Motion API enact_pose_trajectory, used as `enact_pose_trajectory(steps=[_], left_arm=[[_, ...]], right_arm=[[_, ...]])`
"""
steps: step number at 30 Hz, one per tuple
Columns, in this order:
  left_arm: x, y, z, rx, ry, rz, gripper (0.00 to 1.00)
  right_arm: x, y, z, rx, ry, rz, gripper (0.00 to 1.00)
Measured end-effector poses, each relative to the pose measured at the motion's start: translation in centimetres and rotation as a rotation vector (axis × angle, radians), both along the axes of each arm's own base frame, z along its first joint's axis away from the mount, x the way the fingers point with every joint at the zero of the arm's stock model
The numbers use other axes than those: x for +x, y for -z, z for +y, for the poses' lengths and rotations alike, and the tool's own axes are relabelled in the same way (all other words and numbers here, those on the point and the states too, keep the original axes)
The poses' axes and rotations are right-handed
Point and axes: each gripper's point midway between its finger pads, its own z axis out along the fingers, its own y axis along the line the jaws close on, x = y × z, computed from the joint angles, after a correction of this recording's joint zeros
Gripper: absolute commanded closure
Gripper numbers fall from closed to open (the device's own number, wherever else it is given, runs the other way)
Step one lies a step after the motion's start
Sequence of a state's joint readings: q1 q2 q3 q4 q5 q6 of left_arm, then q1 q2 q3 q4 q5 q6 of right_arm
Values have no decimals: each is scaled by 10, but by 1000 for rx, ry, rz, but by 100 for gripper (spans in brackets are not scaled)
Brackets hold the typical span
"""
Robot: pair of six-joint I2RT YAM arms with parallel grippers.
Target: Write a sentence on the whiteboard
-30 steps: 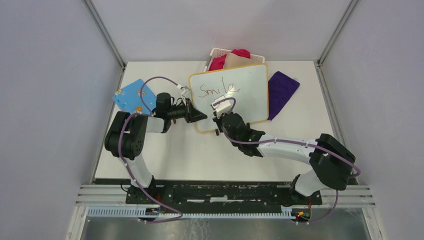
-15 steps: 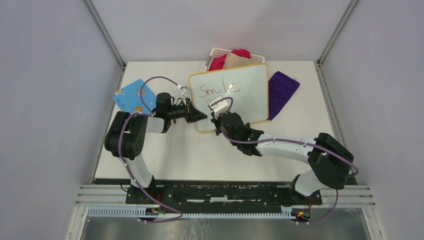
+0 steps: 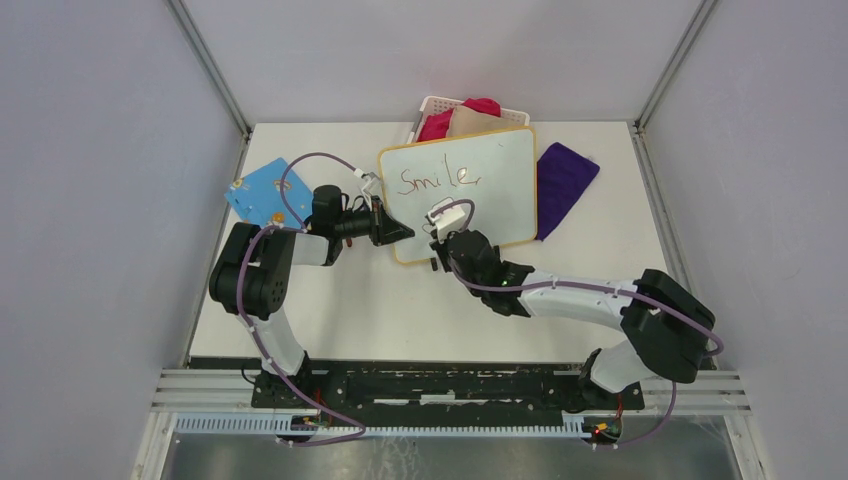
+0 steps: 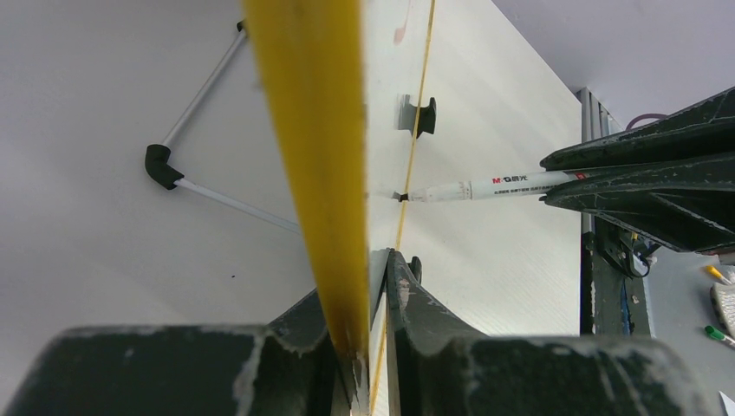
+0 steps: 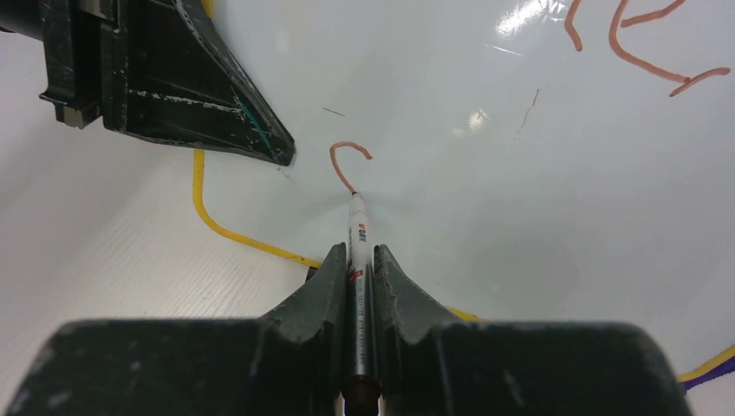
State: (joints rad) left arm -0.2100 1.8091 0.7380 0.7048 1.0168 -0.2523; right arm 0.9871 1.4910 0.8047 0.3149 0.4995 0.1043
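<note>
Top external cam: whiteboard [image 3: 500, 215] mid-rear on tabletop [image 3: 400, 310], far edge up against white basket [image 3: 430, 103], purple cloth [image 3: 565, 185] at its right rim, blue board [image 3: 262, 192] off to the left, well apart. Left hand [image 3: 402, 232] in from the left, clamped on board's near-left rim. Left wrist cam: yellow rim pinched tight betw. both fingers, seen edge-on; small black foot [image 4: 422, 115] showing further along.

Right hand [image 5: 355, 253] over board's near-left part, just beside left hand, fingers squeezed on a white marker [image 5: 356, 230]. Right wrist cam: marker straight out betw. the fingers, tip down & touching the white surface. Short red hook [image 5: 343, 176] right at the tip, curling up and over to the right.

Sentence [image 3: 440, 180]: thin red handwriting, one line only, "Smile" plus small comma-like mark, across board's upper half. Second line not yet spelled out, just that hook. Board white & glossy, glare patches in right wrist cam, thin yellow-orange rim, rounded corners.
</note>
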Motion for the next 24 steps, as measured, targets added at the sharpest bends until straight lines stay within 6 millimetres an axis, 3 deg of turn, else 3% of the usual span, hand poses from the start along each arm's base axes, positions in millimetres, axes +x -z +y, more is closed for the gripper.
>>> enact_pose_trajectory(steps=[9,24], left_arm=[[0,0,0,0,0,0,98],[0,0,0,0,1,-1,98]], right_arm=[[-4,8,-8,-11,1,14,100],[-9,13,3,-3,-63,41,100]])
